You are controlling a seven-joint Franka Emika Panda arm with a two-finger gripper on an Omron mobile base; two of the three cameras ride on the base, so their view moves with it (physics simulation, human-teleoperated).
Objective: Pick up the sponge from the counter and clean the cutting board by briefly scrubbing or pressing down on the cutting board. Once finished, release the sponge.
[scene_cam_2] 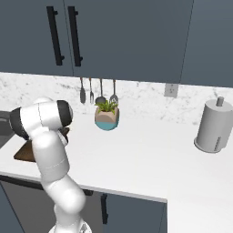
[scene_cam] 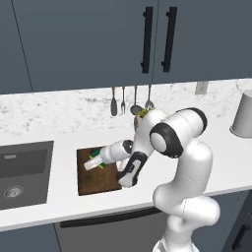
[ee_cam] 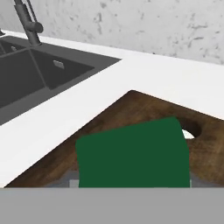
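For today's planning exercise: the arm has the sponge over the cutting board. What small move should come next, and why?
Probably press the sponge down and rub it briefly on the cutting board. The gripper is shut on the sponge above the board's wood, near its hole, so it is already in place. Whether it touches the wood yet cannot be told. Release comes after.

place: I am in a kitchen | signs: dark cabinets (scene_cam: 83,39) across the top, utensils (scene_cam: 130,101) hanging mid-frame on marble backsplash (scene_cam: 54,108), sink (scene_cam: 24,172) at left, paper towel roll (scene_cam_2: 213,125) at right
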